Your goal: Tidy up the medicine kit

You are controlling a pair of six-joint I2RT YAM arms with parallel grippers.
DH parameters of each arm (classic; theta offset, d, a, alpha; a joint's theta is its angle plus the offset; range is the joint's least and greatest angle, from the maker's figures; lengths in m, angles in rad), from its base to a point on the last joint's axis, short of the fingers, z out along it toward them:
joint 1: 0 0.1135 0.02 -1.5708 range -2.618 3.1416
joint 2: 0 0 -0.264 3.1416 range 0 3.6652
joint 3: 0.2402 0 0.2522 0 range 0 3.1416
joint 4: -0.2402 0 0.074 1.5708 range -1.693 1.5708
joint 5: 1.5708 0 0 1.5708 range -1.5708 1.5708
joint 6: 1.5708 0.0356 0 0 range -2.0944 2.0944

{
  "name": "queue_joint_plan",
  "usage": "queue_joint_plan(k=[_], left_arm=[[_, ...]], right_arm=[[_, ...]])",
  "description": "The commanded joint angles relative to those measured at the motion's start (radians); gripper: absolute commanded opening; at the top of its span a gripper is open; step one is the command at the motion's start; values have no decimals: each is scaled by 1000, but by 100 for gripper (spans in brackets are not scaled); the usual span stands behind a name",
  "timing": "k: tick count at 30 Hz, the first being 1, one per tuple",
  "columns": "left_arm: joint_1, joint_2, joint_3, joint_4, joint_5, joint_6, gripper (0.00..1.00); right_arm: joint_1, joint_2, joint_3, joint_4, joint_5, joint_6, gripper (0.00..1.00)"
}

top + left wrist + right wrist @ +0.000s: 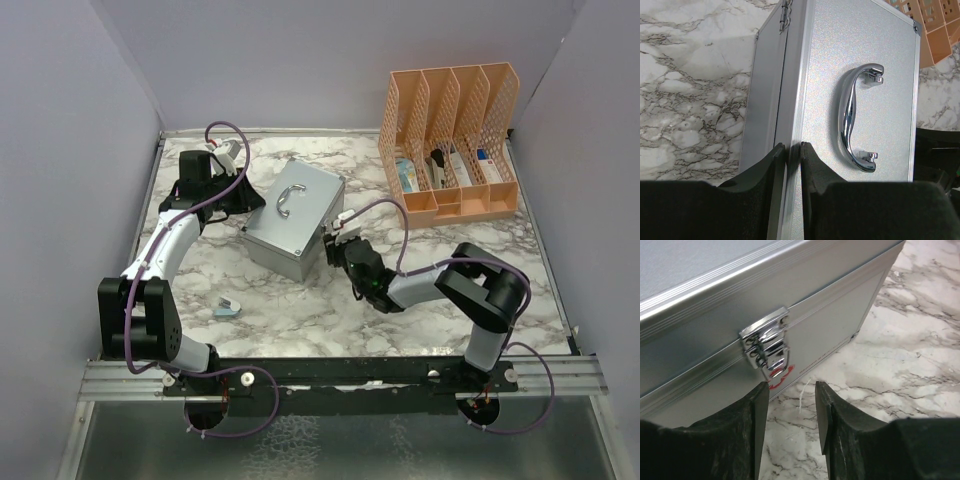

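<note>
The medicine kit [312,222] is a grey metal box standing closed in the middle of the marble table, with its curved handle [289,199] on the lid. In the left wrist view the lid [822,55] and handle [852,117] fill only part of the frame. My left gripper [793,146] is pinched on the ridged rim of the lid at the hinge side; it shows at the box's left edge [247,203]. My right gripper [790,390] is open and empty, just in front of the fastened chrome latch [765,342], low over the table [335,250].
An orange mesh file organizer [452,135] holding several medicine packs stands at the back right. A small blue-and-white item [227,308] lies on the table at the front left. Purple walls close in the left, back and right sides.
</note>
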Motion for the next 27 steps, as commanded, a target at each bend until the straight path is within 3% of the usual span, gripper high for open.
queue_joint_plan(k=[1,9,19,27], left_arm=[[-2,51,-58,-158,-43,37,20],[-2,52,-58,-158,-44,36,20],[-2,49,-57,-158,-45,36,20],[-2,49,-58,-158,-46,37,20]], right_arm=[[-31,29,8,122,97,-18,40],[-52,-26,-53,166,55,-35,38],[-52,-77,-101,152,-195,-18,42],[-52,-45,-36,138,-187,-11,48]])
